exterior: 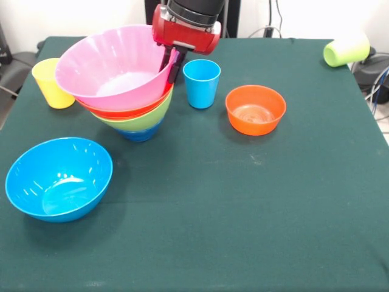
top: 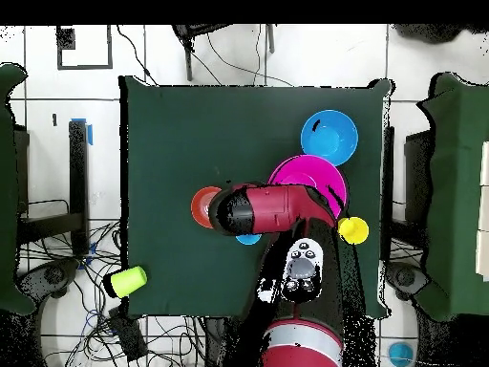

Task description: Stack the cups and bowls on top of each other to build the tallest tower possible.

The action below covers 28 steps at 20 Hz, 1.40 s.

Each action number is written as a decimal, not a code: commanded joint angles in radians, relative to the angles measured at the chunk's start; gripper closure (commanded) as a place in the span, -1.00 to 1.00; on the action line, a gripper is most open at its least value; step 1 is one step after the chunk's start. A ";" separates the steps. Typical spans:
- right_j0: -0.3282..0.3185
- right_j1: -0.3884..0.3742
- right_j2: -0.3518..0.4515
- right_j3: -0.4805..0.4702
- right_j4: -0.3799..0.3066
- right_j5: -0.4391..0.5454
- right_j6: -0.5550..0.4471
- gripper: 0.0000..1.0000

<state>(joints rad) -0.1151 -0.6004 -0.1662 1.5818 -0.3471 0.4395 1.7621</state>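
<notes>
The tower stands at the table's far left and leans. It has a small dark blue bowl [exterior: 140,134] at the bottom, then lime green [exterior: 144,119], orange-red [exterior: 124,112] and the large pink bowl [exterior: 115,67] on top. My gripper [exterior: 172,64] comes down from above. Its fingers straddle the pink bowl's right rim, shut on it. A light blue cup [exterior: 201,83] stands upright just right of the gripper. A yellow cup [exterior: 53,83] stands left of the tower. A small orange bowl [exterior: 255,109] and a large light blue bowl [exterior: 59,179] sit apart. No purple bowl shows.
A lime green cup [exterior: 346,50] lies on its side at the far right corner of the green table [exterior: 243,213]. In the overhead view the arm [top: 272,208] covers part of the pink bowl [top: 308,177]. Cables lie on the floor beside the table.
</notes>
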 commanded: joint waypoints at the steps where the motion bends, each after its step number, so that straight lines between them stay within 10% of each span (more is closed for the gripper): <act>1: 0.011 0.048 0.042 0.018 -0.061 -0.036 0.054 1.00; 6: 0.016 0.049 0.038 0.011 -0.066 -0.042 0.054 1.00; 7: 0.008 0.047 0.045 0.017 -0.065 -0.052 0.051 -1.00; 28: -0.045 0.045 0.093 0.006 -0.042 -0.018 -0.002 -1.00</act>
<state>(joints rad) -0.1238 -0.5977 -0.1744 1.5807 -0.3471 0.4395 1.7621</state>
